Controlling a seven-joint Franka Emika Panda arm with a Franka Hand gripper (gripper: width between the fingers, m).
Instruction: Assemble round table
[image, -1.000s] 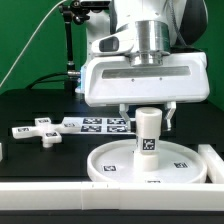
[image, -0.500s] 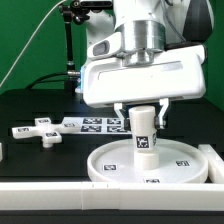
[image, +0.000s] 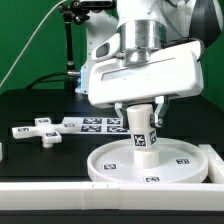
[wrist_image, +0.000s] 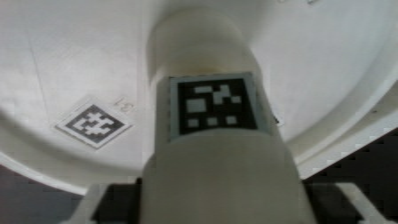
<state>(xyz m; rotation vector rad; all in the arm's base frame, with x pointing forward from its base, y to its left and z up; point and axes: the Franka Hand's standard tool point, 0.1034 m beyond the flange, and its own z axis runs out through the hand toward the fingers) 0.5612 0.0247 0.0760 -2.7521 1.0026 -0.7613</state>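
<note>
The white round disc (image: 150, 162) lies on the black table at the front, tags on its face; it also fills the wrist view (wrist_image: 71, 60). The short cylindrical leg (image: 141, 135) stands in the disc's middle, a tag on its side, leaning slightly; in the wrist view the leg (wrist_image: 214, 120) runs up the centre. My gripper (image: 140, 108) is shut on the leg's top, a finger on each side. The cross-shaped foot piece (image: 38, 130) lies on the table at the exterior view's left.
The marker board (image: 100, 124) lies flat behind the disc. A long white border wall (image: 60, 203) runs along the front edge. A black stand (image: 70, 45) rises at the back left.
The gripper has turned with the leg in it: the leg's tag has rotated and the hand has tilted. The leg stays in the disc's middle.
</note>
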